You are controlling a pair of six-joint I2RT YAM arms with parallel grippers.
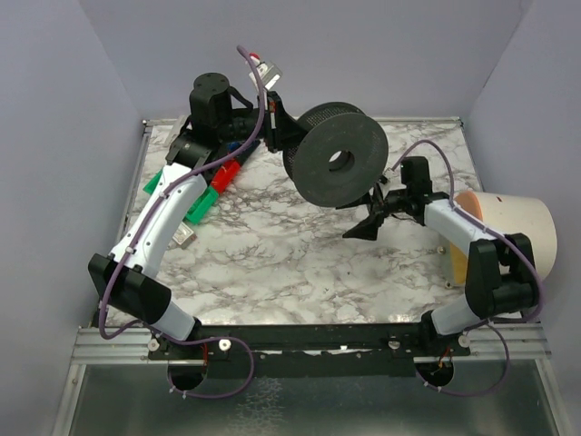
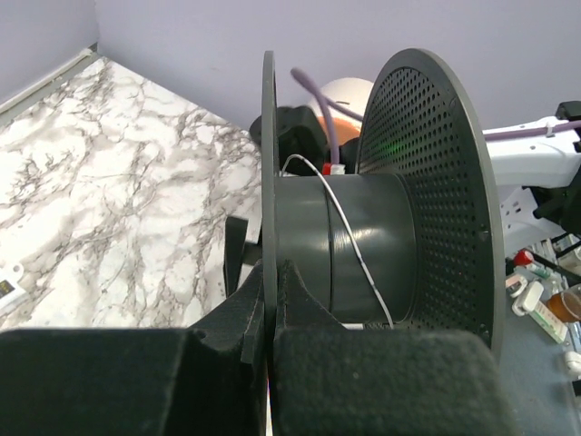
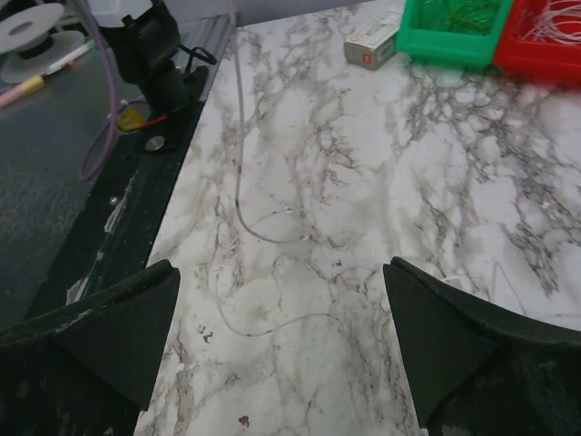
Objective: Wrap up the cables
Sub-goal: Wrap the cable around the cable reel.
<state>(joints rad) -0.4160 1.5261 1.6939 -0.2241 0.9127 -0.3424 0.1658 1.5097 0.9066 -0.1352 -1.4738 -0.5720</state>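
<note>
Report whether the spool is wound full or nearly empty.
Nearly empty. The left wrist view shows the spool with its core bare between the two flanges; only one thin pale strand crosses it.

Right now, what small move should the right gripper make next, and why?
Probably move the right gripper forward to the loose pale strand hanging in front of it and close: its jaws stand open, empty, while the left gripper clamps the spool by its flange.

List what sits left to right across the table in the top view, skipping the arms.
In order: green bin → red bin → black spool → cream cylinder at the table's right edge.
</note>
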